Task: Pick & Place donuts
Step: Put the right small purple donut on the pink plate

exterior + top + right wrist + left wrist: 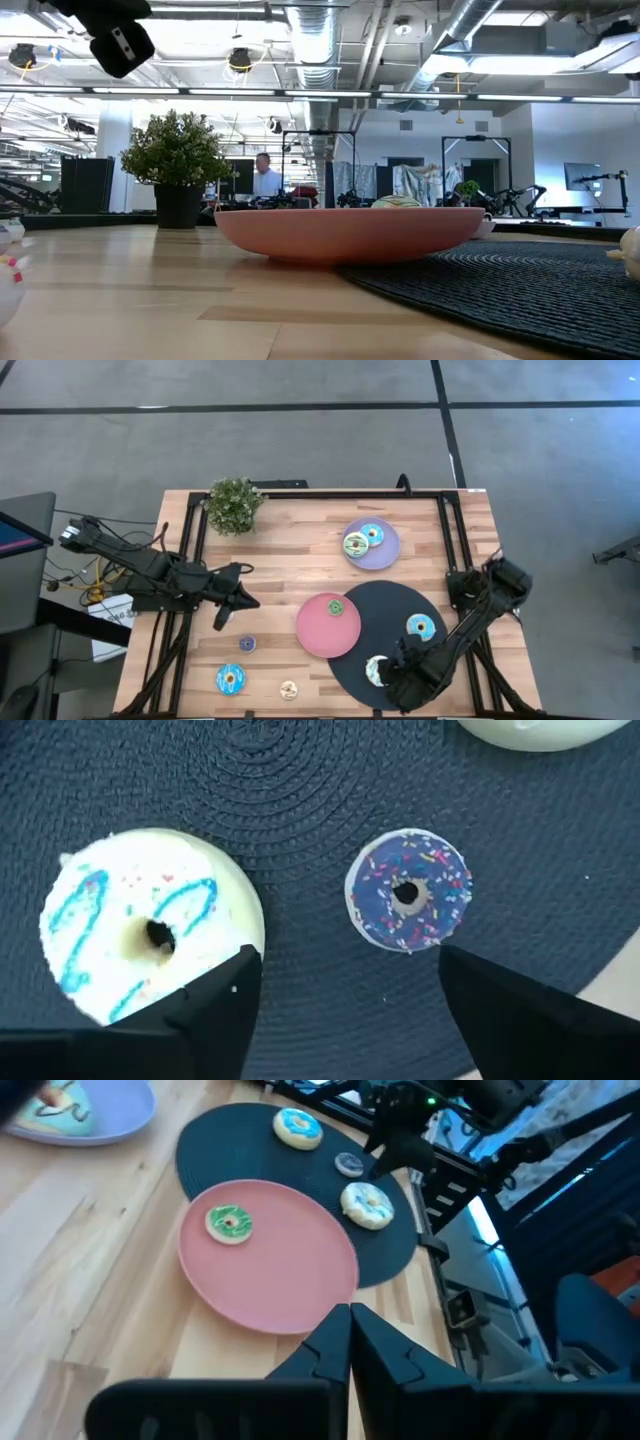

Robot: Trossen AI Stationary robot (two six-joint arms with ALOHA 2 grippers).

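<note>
The right gripper (345,1010) hangs low over the near part of the black mat (400,605), fingers spread wide and holding nothing. In the right wrist view a small blue-sprinkled donut (408,892) lies just ahead of the gap between the two fingers, nearer one finger than the other. A larger white donut with blue icing stripes (150,938) lies beside it, partly behind the other finger. The coming move probably turns on this offset: the gripper would need to centre on one ring before descending. A ring has no long axis, so approach angle matters little.

The left gripper (222,618) waits above the bare wood on the table's left half, its fingers pressed together on nothing. It is well apart from the mat, so the right arm is the nearer one for the mat donuts.

Count, high view unless stated:
- Black mat: a blue-iced donut (421,626), the white donut (376,671), and the small blue-sprinkled one, seen only in the wrist views.
- Pink plate (318,635): one small green donut (336,607).
- Lilac plate (388,550): two donuts, one green-white (355,545), one blue (373,534).
- Bare table (290,560), left near side: a blue donut (231,679), a small purple donut (247,644), a small yellowish donut (289,689).

Total: nine donuts counted, two plates, one mat. A potted plant (234,505) stands at the far edge.
</note>
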